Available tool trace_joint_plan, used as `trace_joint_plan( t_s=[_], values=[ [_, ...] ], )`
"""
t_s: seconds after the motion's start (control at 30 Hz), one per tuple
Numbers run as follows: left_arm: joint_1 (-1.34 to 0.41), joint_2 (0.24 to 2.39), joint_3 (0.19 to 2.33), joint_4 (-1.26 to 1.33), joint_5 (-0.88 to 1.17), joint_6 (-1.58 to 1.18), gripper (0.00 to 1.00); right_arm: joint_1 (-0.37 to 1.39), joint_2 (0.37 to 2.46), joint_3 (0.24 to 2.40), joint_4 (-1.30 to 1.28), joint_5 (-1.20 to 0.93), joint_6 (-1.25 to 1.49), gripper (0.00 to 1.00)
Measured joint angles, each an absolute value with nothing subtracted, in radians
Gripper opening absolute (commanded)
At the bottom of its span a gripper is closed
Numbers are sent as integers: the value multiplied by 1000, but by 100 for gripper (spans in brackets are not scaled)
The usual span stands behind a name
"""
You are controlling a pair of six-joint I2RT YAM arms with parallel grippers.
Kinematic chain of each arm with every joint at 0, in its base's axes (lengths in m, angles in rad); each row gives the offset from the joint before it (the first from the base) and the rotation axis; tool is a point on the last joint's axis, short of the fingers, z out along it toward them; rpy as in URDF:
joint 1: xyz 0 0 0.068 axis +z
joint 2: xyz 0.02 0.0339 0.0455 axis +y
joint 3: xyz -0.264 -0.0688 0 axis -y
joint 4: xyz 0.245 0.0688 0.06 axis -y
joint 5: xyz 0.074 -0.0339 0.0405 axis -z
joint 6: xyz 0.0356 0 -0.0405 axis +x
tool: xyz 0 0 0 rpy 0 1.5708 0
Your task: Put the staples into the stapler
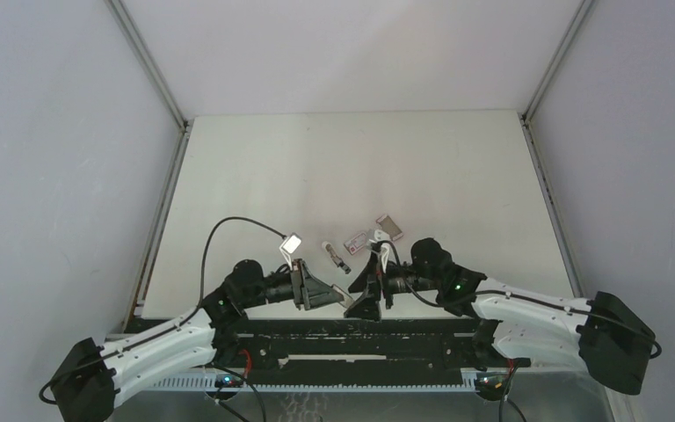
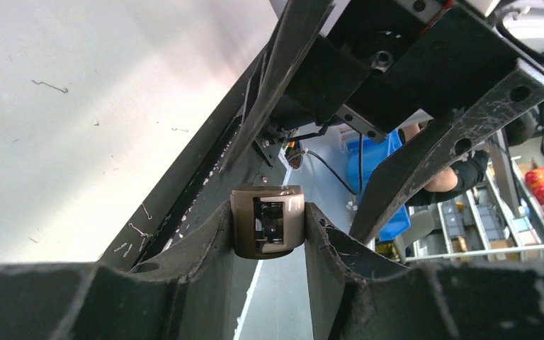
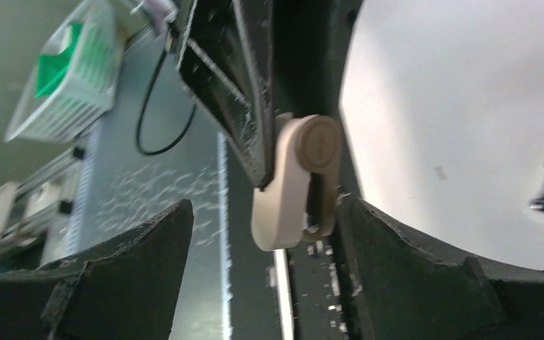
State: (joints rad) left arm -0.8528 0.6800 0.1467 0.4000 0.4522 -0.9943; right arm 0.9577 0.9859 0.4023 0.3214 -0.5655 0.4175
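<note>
Near edge of the table (image 1: 255, 176), centre. At far L we see a small white square camera mounted on the L arm. Next, the L gripper (image 1: 323, 292) pinches a beige stapler (image 2: 268, 221) tight between both fingers. Beyond it lies a dark brown item (image 1: 338, 257), then the staples (image 1: 358, 238), a pink-red box flat on the table w/ no gripper on it. The R gripper (image 1: 367, 288) faces the L one, jaws spread wide either side of the stapler. A grey tray (image 1: 390, 227) lies just R of the box.
</note>
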Motion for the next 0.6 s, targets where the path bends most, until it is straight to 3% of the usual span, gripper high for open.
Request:
trace_joint_plan(
  t_s=[0.13, 0.37, 0.6],
  values=[
    [-853, 671, 147, 399, 477, -971, 0, 959, 1072, 402, 381, -700, 476, 67],
    [-858, 658, 150, 398, 535, -957, 0, 956, 1113, 402, 396, -737, 519, 1],
    [-857, 656, 154, 394, 534, -956, 0, 949, 1113, 401, 389, -732, 523, 0]
  ],
)
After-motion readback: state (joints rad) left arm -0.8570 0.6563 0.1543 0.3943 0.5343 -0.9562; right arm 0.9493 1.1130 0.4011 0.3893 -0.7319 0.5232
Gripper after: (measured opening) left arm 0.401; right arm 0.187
